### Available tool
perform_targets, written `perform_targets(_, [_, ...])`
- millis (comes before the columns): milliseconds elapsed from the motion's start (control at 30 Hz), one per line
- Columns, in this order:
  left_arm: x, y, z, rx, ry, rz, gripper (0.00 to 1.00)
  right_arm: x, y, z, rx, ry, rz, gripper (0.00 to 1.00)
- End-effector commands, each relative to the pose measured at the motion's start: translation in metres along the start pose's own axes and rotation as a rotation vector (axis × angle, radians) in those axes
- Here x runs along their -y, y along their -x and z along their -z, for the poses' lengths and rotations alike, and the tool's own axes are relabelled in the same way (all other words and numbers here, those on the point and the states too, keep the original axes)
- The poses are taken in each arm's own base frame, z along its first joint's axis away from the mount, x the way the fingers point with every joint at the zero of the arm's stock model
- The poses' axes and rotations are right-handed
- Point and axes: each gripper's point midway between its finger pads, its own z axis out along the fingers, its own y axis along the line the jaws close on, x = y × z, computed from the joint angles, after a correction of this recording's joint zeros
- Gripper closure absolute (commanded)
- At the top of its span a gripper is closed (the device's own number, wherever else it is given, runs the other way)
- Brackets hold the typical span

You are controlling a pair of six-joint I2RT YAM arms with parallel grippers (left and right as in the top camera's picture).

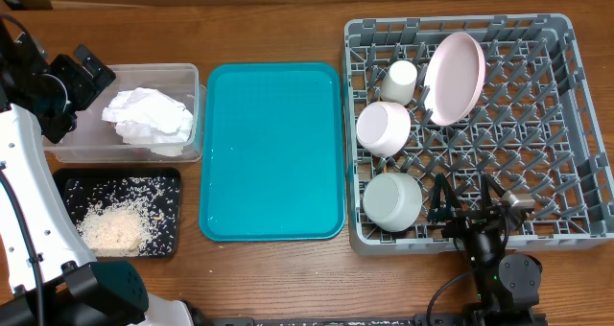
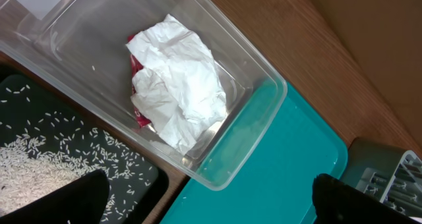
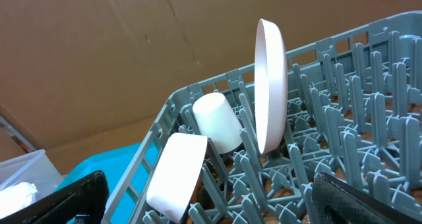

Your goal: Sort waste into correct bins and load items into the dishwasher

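Seemingly all is sorted, so the step looks like pulling both arms clear: lift straight up first, so no finger snags a wall or peg. The left gripper, spread wide and empty, hangs over the tub; the napkin, with the red packet beneath it, lies just to the right, and the rice is in the black tray behind. The right gripper, also spread, hovers over the near edge of the rack: the grey-green bowl is just left, with the plate, cup and pale bowl ahead. Chopsticks: cannot tell.
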Motion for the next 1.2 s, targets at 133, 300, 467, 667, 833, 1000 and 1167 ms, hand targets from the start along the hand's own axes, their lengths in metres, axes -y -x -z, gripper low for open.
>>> perform_targets(133, [0.004,0.004,0.004,0.017,-0.010,0.004,0.00,0.002,-0.001,0.000,0.004,-0.001,0.007,0.00])
perform_targets(300, [0.004,0.004,0.003,0.015,-0.009,0.005,0.00,0.002,-0.001,0.000,0.004,-0.001,0.006,0.00])
perform_targets(467, [0.004,0.004,0.003,0.015,-0.009,0.005,0.00,0.002,-0.001,0.000,0.004,-0.001,0.007,0.00])
perform_targets(667, [0.007,0.004,0.012,0.034,-0.018,-0.002,0.00,0.002,-0.001,0.000,0.004,-0.001,0.006,0.00])
perform_targets(833, [0.021,-0.002,0.049,0.114,-0.060,-0.037,0.00,0.002,-0.001,0.000,0.004,-0.001,0.007,0.00])
perform_targets(1000, [0.051,-0.023,0.091,0.188,-0.138,-0.123,0.00,0.002,-0.001,0.000,0.004,-0.001,0.007,0.00])
perform_targets(1167, [0.088,-0.070,0.131,0.216,-0.254,-0.257,0.00,0.002,-0.001,0.000,0.004,-0.001,0.007,0.00])
